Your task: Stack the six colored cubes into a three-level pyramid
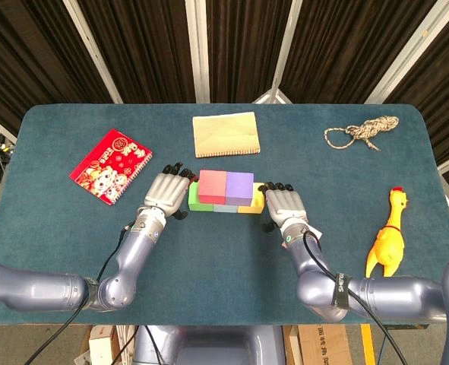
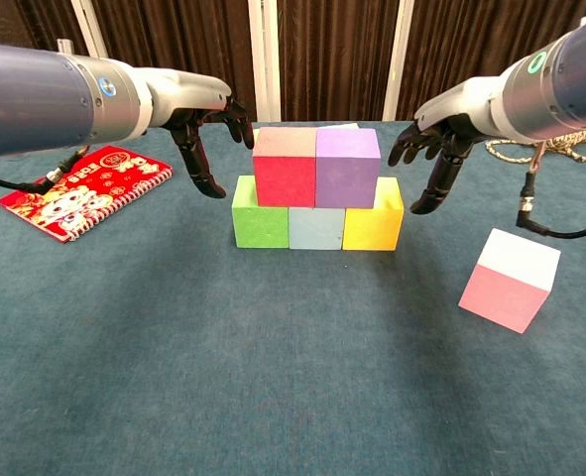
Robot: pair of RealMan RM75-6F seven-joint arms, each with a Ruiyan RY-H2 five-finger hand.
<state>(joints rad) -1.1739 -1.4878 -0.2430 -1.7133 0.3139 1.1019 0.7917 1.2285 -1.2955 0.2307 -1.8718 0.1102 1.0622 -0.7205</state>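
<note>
Green, light blue and yellow cubes form a row on the table. A red cube and a purple cube sit on top of them. A pink cube lies alone at the near right. My left hand hovers just left of the stack with its fingers spread and nothing in it. On the other side my right hand hangs beside the yellow cube, also empty, clear of it. From the head view the hands flank the stack.
A red spiral notebook lies at the left. Behind the stack is a tan pad. A coil of rope lies at the far right, and a yellow rubber chicken at the right edge.
</note>
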